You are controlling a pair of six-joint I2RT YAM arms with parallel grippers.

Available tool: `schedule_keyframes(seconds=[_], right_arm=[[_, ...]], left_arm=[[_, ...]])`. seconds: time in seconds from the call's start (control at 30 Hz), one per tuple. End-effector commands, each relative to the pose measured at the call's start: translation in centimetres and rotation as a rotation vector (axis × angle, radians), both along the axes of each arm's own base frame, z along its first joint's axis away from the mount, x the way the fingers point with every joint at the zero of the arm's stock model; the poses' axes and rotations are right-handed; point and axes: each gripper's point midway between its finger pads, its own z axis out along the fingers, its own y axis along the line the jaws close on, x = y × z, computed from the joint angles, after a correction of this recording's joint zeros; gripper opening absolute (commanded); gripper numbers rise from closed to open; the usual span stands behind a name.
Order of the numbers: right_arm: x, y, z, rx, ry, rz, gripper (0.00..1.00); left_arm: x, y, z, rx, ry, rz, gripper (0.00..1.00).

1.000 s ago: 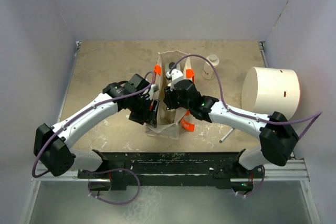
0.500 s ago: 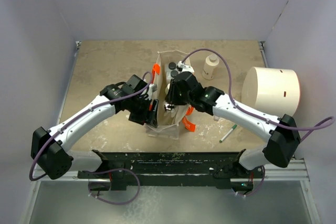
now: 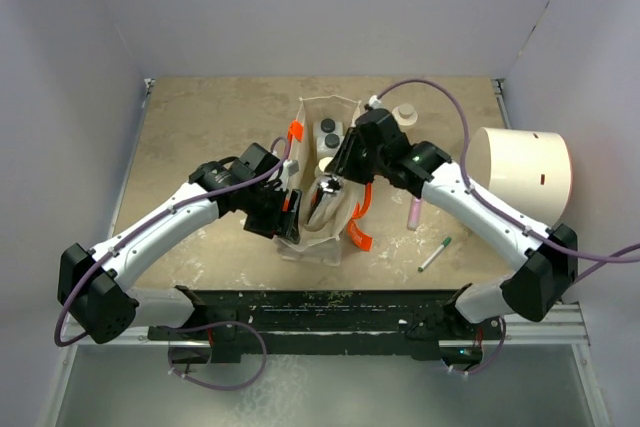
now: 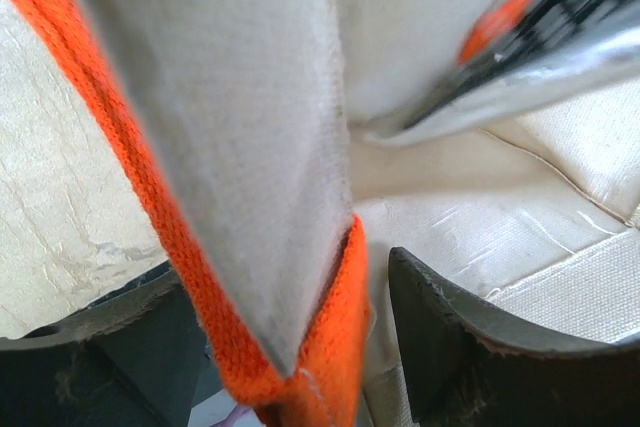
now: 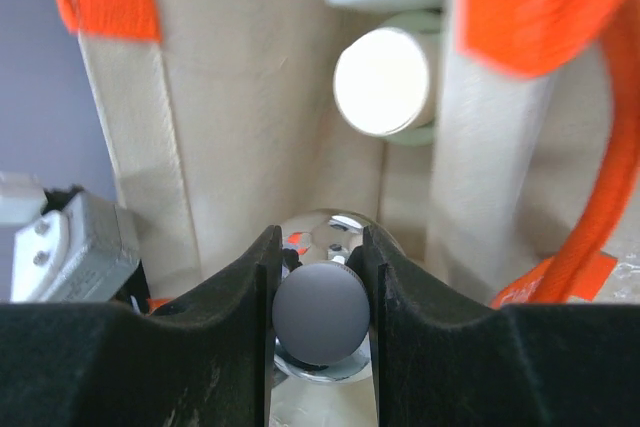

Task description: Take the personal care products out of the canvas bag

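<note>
Right claw [image 5: 320,277] clamped on black round cap [image 5: 320,322] of glossy pale bottle [image 5: 318,235], inside cream canvas bag [image 5: 230,97] with orange handles, cream-capped cylinder [image 5: 385,82] just beyond its tips, left claw [image 4: 285,282] open around bag's wall.

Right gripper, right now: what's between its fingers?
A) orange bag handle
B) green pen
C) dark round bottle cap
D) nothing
C: in the right wrist view the right gripper has a finger pressed on each side of the dark round cap, down inside the bag.
</note>
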Motion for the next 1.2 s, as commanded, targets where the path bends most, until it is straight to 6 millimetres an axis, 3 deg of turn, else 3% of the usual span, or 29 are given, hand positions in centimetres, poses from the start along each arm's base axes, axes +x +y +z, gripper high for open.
schedule_keyframes(seconds=[0.0, 0.23, 0.37, 0.47, 0.67, 0.77, 0.9, 1.17], right_arm=[[1.7, -1.3, 11.5, 0.336, -0.112, -0.059, 0.0], [2.2, -4.5, 16.3, 0.483, -0.125, -0.091, 0.0], [3.5, -7.8, 19.8, 0.565, -0.187, -0.144, 0.0], [5.3, -10.7, 21.7, 0.524, -0.263, -0.196, 0.0], [7.6, -15.2, 22.9, 0.359, -0.389, -0.28, 0.0], [8.2, -17.8, 22.9, 0.207, -0.497, -0.323, 0.0], [9.3, -20.3, 20.9, -0.021, -0.608, -0.321, 0.0], [12.4, -20.7, 16.7, -0.279, -0.879, -0.17, 0.0]], left_arm=[[-0.4, 0.3, 0.5, 0.006, 0.008, 0.005, 0.72], [-0.7, 0.5, 0.7, 0.001, 0.006, -0.006, 0.72], [-0.2, 1.0, 0.8, 0.033, -0.026, -0.001, 0.72], [0.3, 1.8, 1.1, 0.089, -0.045, -0.001, 0.73], [0.1, 1.5, 0.9, 0.069, -0.043, -0.026, 0.74], [0.5, 1.9, 1.1, 0.104, -0.053, -0.036, 0.74], [0.7, 1.7, 1.3, 0.1, -0.059, -0.045, 0.74], [1.4, 1.3, 0.8, 0.112, -0.054, -0.047, 0.75]])
